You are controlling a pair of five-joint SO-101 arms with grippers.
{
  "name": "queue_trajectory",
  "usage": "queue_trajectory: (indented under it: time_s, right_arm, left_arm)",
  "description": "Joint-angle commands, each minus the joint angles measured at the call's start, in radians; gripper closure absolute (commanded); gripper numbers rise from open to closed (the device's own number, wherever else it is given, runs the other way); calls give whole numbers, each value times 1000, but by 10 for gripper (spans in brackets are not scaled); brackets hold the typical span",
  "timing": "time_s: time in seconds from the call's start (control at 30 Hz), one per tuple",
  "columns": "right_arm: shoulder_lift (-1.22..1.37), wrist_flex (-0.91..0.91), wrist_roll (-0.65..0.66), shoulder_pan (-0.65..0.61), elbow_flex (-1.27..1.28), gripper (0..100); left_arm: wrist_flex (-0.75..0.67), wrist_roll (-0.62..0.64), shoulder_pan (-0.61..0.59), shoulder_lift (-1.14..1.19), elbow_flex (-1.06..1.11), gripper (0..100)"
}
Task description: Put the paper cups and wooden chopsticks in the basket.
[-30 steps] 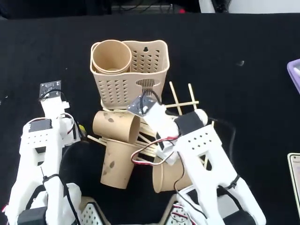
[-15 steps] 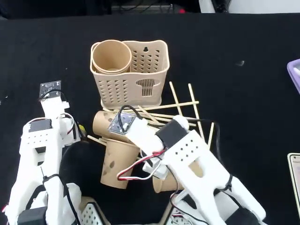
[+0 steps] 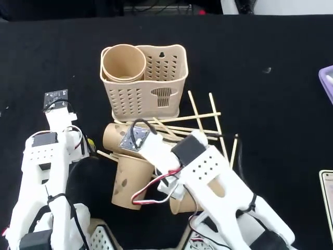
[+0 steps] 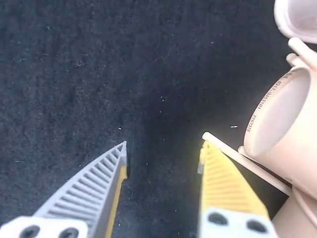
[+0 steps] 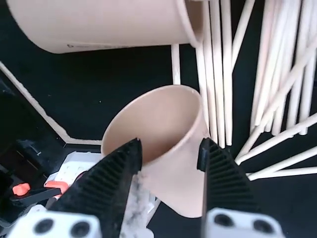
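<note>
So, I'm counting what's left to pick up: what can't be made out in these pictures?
High view: the right arm covers part of the chopsticks and most of one paper cup.
High view: the cups in the basket look nested; number unclear.
Left wrist view: a lying cup is cut off by the edge.
Right wrist view: whether the right gripper's fingers touch the cup between them is unclear.

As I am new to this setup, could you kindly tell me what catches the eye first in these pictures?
The beige basket at the middle of the table stands out first, with a paper cup upright in its left corner in the high view. Just in front of it lies a heap of tipped paper cups and scattered wooden chopsticks. The right end effector hangs open at the mouth of one lying cup.
</note>
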Motion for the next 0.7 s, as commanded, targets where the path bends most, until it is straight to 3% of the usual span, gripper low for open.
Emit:
queue_trajectory:
  time_s: [0.0,0.23,0.4,0.67]
  right_arm:
    - [-10,-29,-11,-5,-1,801]
    - [-10,-21,-2,63,-1,808]
    - [-10,-14,133,209,-1,986]
    - [-19,97,262,368,-147,988]
  left_arm:
    - [-14,0,-7,-25,-18,770]
    - [-14,0,-7,-25,-18,770]
    - [-14,0,-7,-25,-18,770]
    - [-14,0,-7,-25,-18,770]
